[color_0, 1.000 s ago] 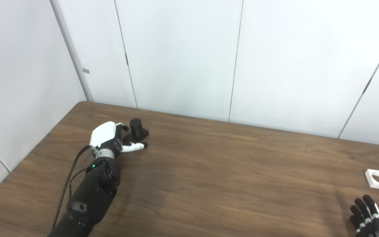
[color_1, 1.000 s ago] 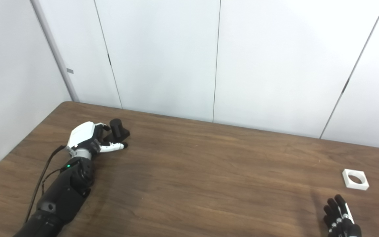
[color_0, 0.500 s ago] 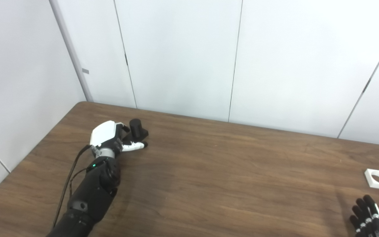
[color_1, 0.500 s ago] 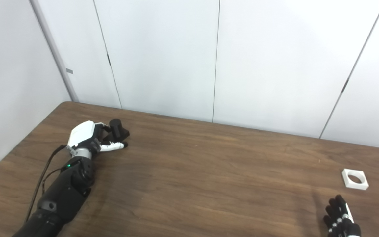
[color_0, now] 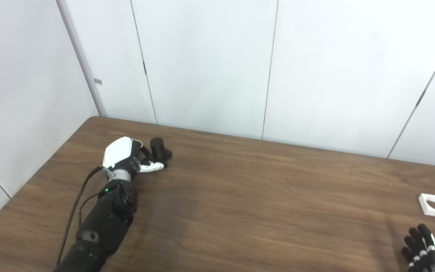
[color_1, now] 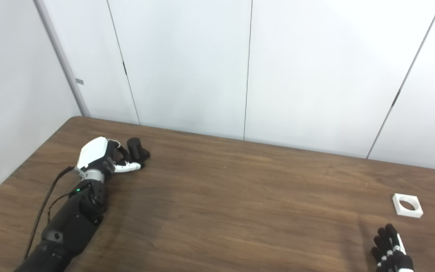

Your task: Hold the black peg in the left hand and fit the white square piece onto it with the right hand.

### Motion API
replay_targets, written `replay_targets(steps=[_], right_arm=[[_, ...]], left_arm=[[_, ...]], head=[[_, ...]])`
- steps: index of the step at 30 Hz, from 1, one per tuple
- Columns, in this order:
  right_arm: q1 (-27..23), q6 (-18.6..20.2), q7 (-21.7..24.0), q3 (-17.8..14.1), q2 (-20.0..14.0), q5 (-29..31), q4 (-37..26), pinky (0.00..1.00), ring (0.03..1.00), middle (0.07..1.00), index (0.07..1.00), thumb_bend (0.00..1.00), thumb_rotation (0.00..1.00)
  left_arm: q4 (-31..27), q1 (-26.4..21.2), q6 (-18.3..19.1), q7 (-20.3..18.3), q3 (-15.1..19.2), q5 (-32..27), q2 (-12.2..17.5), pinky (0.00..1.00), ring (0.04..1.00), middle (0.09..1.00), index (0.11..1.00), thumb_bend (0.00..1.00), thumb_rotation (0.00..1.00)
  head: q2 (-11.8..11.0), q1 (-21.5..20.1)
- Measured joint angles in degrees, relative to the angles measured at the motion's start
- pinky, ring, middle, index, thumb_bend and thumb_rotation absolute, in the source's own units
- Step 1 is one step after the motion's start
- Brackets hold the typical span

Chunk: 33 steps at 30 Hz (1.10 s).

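Currently: left hand (color_0: 125, 158) at black peg (color_0: 159, 148), grasp unconfirmed.

Peg stands upright, long axis vertical, at the worktop's (color_0: 240, 196) far left, just beyond the curled fingers (color_0: 153, 167); whether they clamp it cannot be told. White square piece (color_0: 434, 205) lies flat far right, just ahead of right hand (color_0: 425, 249), fingers extended, holding nothing.

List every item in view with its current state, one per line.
Black peg: upright on the table, left hand's fingers around it, not lifted.
White square piece: flat on the table, untouched.
Left hand: at the peg; grip unclear.
Right hand: open, short of the white piece.
Table: bearing both parts.
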Motion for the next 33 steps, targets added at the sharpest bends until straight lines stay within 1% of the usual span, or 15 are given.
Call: replay_targets(steps=[9,19,21,26,33], right_arm=[[0.1,0.0,-0.1,0.1,0.0,-0.2,-0.1,1.00,0.970,0.967,0.979,0.53,1.00],[0.1,0.1,-0.7,0.4,0.1,0.0,-0.6,1.00,0.978,0.973,0.986,0.52,1.00],[0.1,0.3,-0.8,0.4,0.1,0.1,-0.8,1.00,0.980,0.978,0.990,0.50,1.00],[0.2,0.4,-1.1,0.7,0.1,0.0,-1.0,1.00,0.983,0.974,0.986,0.50,1.00],[0.2,1.1,-2.1,1.2,0.2,-0.9,-1.5,1.00,0.996,0.977,0.992,0.47,1.00]], left_arm=[[0.6,0.0,-1.4,0.6,0.2,-0.6,0.2,1.00,0.855,0.756,0.486,0.52,0.05],[0.0,0.6,-2.1,0.5,0.1,-1.7,0.7,1.00,0.853,0.763,0.487,0.52,0.05],[-1.4,1.4,-2.1,0.0,0.0,-1.9,0.8,1.00,0.857,0.767,0.487,0.52,0.05],[-7.7,4.7,-1.7,-3.0,-0.1,-2.3,0.8,1.00,0.881,0.787,0.488,0.52,0.05],[-15.4,8.4,-1.4,-5.5,-0.7,-2.3,0.2,1.00,0.879,0.788,0.487,0.52,0.05]], head=[[0.2,-0.3],[0.4,-1.0],[0.6,-1.2],[0.7,-1.5],[1.1,-1.8]])
